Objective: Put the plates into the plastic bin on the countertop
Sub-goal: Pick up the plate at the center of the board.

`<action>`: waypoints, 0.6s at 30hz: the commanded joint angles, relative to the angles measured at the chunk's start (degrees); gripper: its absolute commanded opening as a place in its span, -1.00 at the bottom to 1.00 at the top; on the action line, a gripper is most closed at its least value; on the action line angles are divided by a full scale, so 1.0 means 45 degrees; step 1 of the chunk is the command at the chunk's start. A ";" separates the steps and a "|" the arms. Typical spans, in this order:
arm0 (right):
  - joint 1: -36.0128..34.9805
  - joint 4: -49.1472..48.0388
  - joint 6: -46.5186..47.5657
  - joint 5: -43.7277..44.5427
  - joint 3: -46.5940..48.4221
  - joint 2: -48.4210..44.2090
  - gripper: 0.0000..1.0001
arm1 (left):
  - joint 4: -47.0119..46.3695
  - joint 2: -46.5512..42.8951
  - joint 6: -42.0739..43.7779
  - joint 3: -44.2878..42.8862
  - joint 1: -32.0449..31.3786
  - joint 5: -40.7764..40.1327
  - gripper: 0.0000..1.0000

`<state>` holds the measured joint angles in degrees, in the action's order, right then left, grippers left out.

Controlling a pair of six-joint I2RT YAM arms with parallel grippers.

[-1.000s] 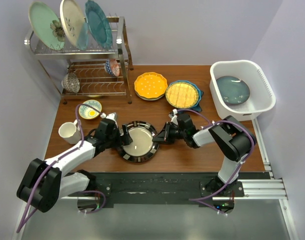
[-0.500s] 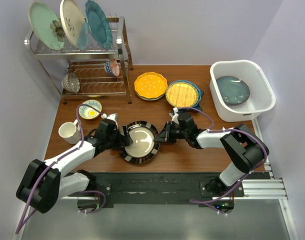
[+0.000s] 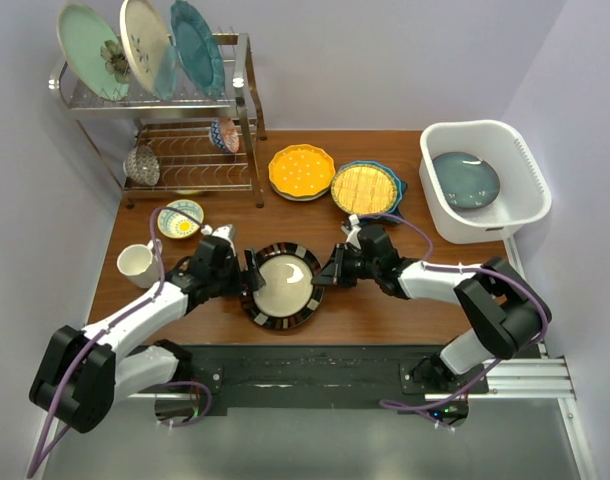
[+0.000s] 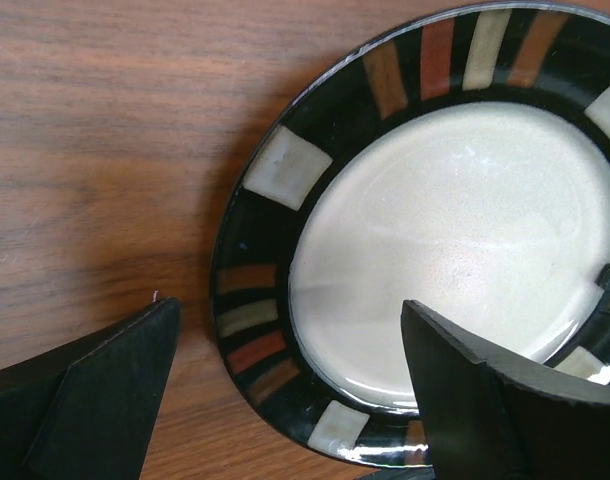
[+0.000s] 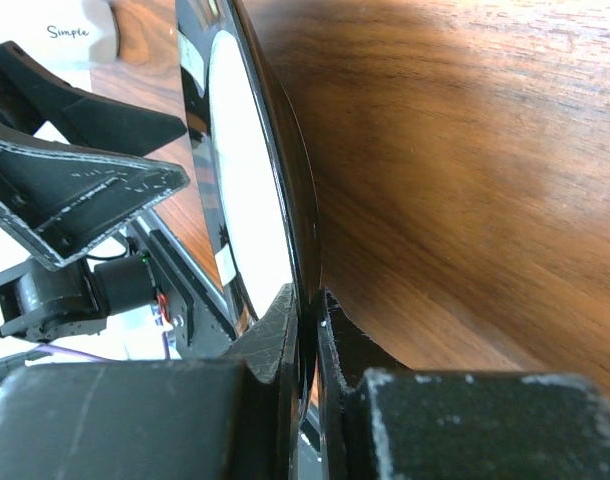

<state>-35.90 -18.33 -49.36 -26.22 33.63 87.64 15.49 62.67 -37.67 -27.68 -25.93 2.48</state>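
The right fingers point(image 5: 350, 345) clench the right rim of the round ceramic plate with dark striped border and pale centre point(image 3: 283, 284), seemingly tilting it off the brown wooden surface point(image 3: 365, 322) near the middle of its near edge. The left fingers point(image 4: 95, 395), spread wide, straddle the opposite rim, likely as a backstop. The white plastic bin point(image 3: 475, 127) sits at the far right corner.

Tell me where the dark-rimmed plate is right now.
In the top view the dark-rimmed plate is near the table's front edge, mid-width, between the two hands; the right hand pinches its right rim, the open left hand flanks its left.
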 commanded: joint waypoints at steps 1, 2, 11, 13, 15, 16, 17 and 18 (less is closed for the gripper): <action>-0.0050 0.0147 0.0501 0.0318 0.0086 -0.0782 -1.00 | 0.0191 -0.0509 0.0363 -0.0684 -0.0038 -0.0375 0.93; -0.0030 0.0224 0.0520 0.0338 0.0105 -0.0860 -1.00 | 0.0288 -0.0626 0.0344 -0.0742 -0.0038 -0.0433 0.93; -0.0011 0.0615 0.0481 0.0416 0.0125 -0.1564 -1.00 | 0.1089 -0.1388 0.0402 -0.1367 -0.0018 -0.1683 0.93; -0.0011 0.0752 0.0443 0.0474 0.0125 -0.1681 -1.00 | 0.1226 -0.1467 0.0402 -0.1465 -0.0018 -0.1781 0.94; -0.0010 0.1044 0.0520 0.0630 0.0144 -0.1973 -1.00 | 0.1382 -0.1487 0.0402 -0.1582 -0.0018 -0.1937 0.94; -0.0010 0.1161 0.0598 0.0689 0.0164 -0.2091 -1.00 | 0.1402 -0.1525 0.0402 -0.1602 -0.0018 -0.1957 0.94; -0.0010 0.1511 0.0657 0.0863 0.0261 -0.2324 -1.00 | 0.1441 -0.1525 0.0402 -0.1622 -0.0018 -0.1996 0.94; -0.0010 0.1727 0.0715 0.0962 0.0300 -0.2461 -1.00 | 0.1461 -0.1525 0.0364 -0.1622 -0.0018 -0.2016 0.94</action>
<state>-35.99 -10.87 -47.46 -23.24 33.58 81.36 21.04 56.73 -36.84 -32.67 -25.93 -4.34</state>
